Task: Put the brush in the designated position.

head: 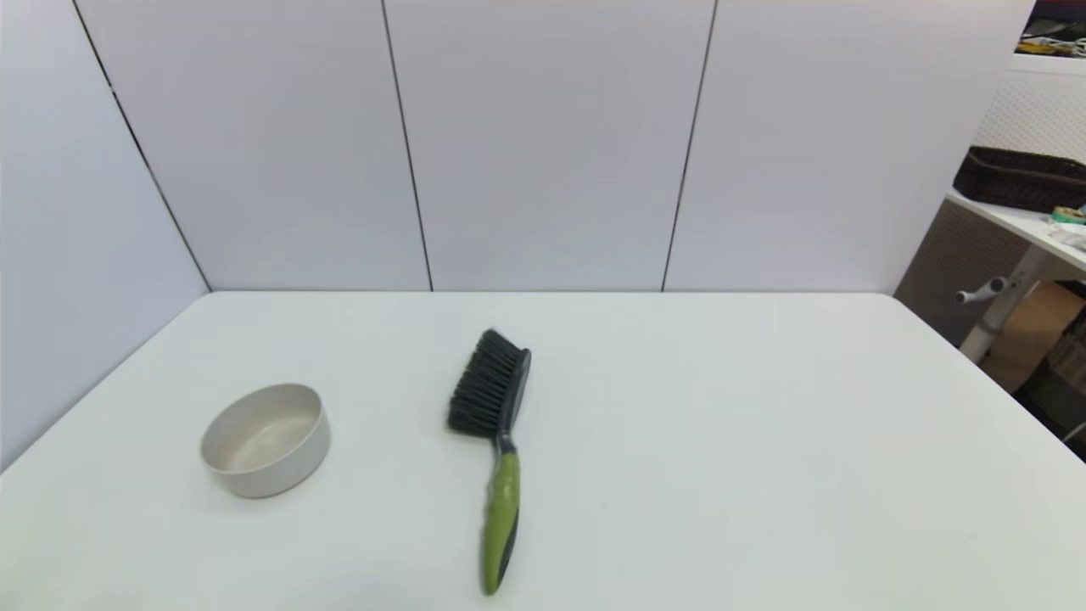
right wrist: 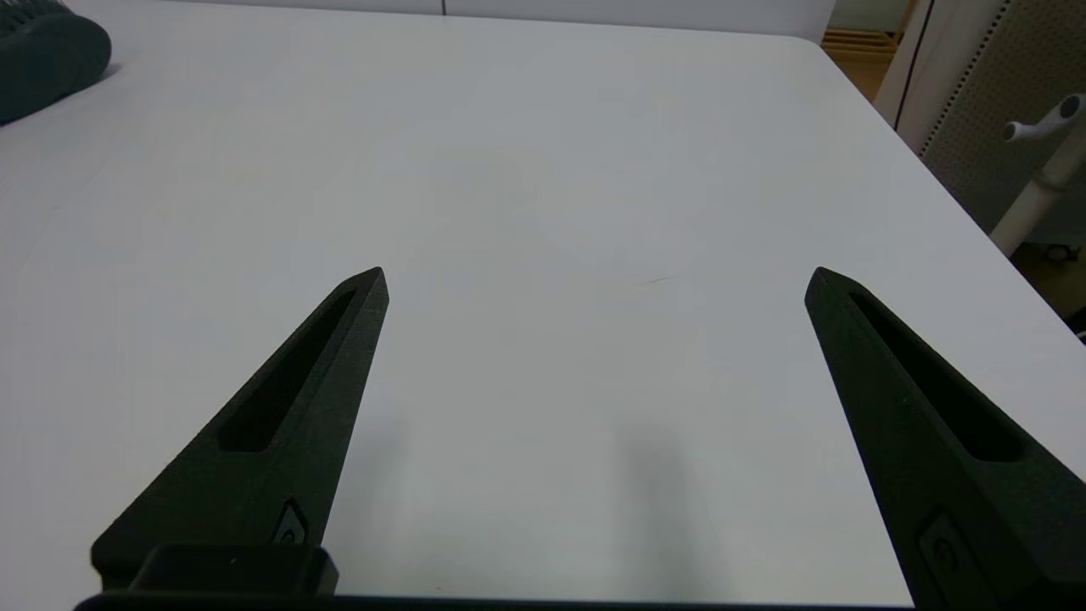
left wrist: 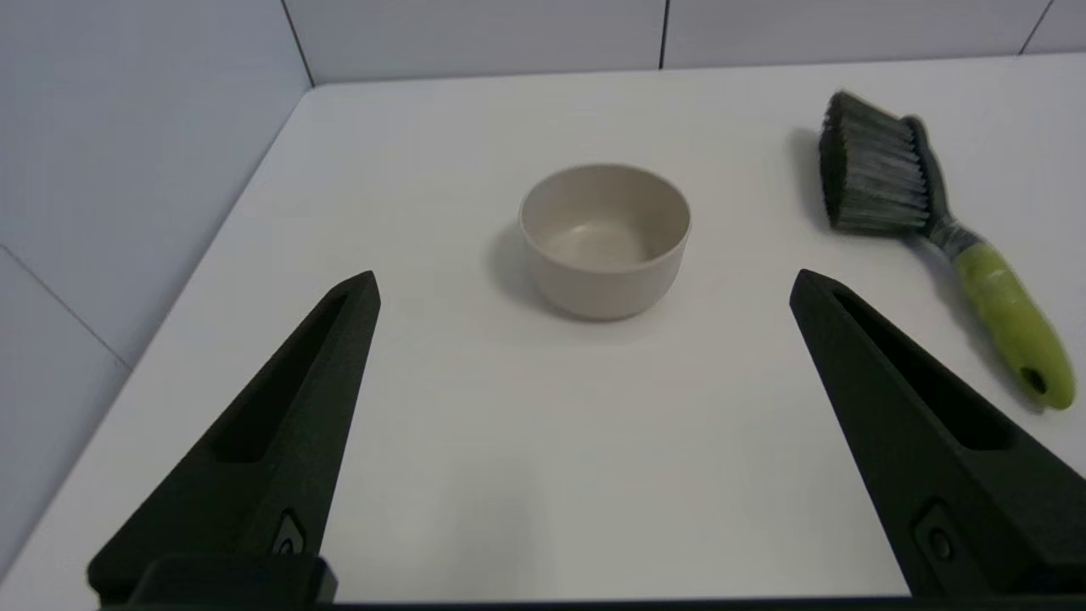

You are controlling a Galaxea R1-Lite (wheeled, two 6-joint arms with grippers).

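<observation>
1 brush [head: 496,441], 1 bowl [head: 265,439] apart on table [head: 721,441]; 2 hands spread.

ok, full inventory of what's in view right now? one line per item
brush: 1, dark bristles, lime-green and grey handle, lying flat mid-table, handle toward the robot
bowl: 1, cream, upright and empty, on the table to the brush's left, apart from it
table: 1, white, holds both
wall panels: white, behind the table
basket: 1, dark, on a side table off to the right
left gripper: 1, black, open, above the table short of the bowl, holding nothing
right gripper: 1, black, open, above bare table right of the brush, holding nothing
</observation>
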